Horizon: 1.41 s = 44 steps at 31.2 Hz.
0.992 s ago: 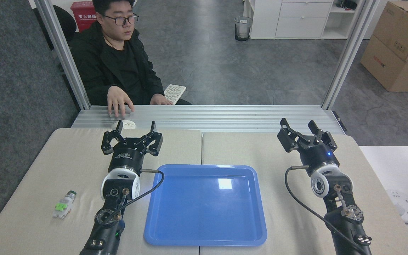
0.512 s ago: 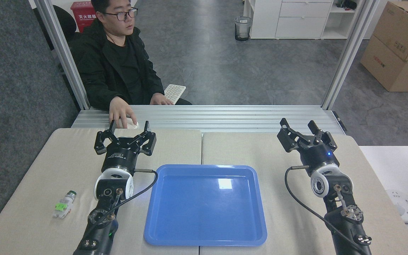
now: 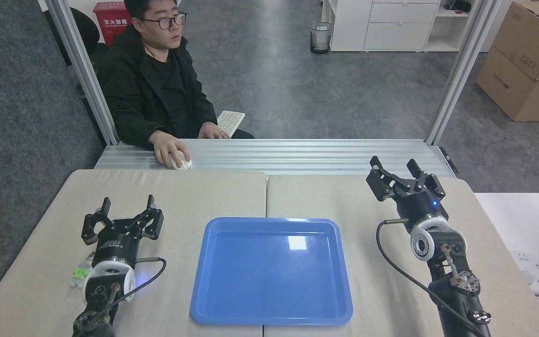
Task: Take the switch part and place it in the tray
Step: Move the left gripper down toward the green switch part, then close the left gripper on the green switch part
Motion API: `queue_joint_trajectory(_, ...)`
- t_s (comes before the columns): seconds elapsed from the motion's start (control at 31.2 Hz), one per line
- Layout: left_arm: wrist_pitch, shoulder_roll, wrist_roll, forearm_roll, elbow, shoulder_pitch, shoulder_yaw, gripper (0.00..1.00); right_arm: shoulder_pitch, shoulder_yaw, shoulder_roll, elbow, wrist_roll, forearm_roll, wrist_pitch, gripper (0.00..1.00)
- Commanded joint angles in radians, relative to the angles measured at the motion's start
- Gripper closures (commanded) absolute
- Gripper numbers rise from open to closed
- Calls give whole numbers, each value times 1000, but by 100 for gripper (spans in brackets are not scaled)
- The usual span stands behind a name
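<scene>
The left end effector [image 3: 127,206] is held with fingers spread above the table [image 3: 204,196], its wrist partly covering the switch part [image 3: 80,272] lying at the table's left edge. The blue tray [image 3: 272,274] lies centrally. The right end effector [image 3: 398,169] is likewise spread wide.

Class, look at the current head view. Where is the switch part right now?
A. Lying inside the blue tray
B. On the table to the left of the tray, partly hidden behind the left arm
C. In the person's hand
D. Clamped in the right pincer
B. The switch part peeks out from behind the left arm's wrist on the table, left of the tray, whose floor is bare.
</scene>
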Motion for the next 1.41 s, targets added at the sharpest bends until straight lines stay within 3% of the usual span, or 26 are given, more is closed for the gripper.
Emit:
queue_joint_trajectory(0.0, -31, 206, 57, 96, 182, 55, 114, 0, 1, 0, -1, 0, -1, 1, 0, 0)
queue_joint_trajectory(0.29, -143, 212, 96, 91, 190, 101, 157, 0, 0, 0, -1, 0, -1, -1, 2, 0)
queue_joint_trajectory(0.48, -272, 213, 147, 86, 179, 143, 160, 0, 0, 0, -1, 0, -1, -1, 2, 0)
queue_joint_trajectory(0.96, -278, 218, 222, 28, 231, 175, 146, 0, 0, 0, -3, 0, -1, 1, 2, 0)
queue_joint_trajectory(1.18, -281, 212, 244, -7, 236, 193, 83, 0, 0, 0, -3, 0, -1, 1, 2, 0)
queue_joint_trajectory(1.38, -329, 207, 244, -4, 237, 192, 65, 0, 0, 0, -3, 0, -1, -1, 2, 0)
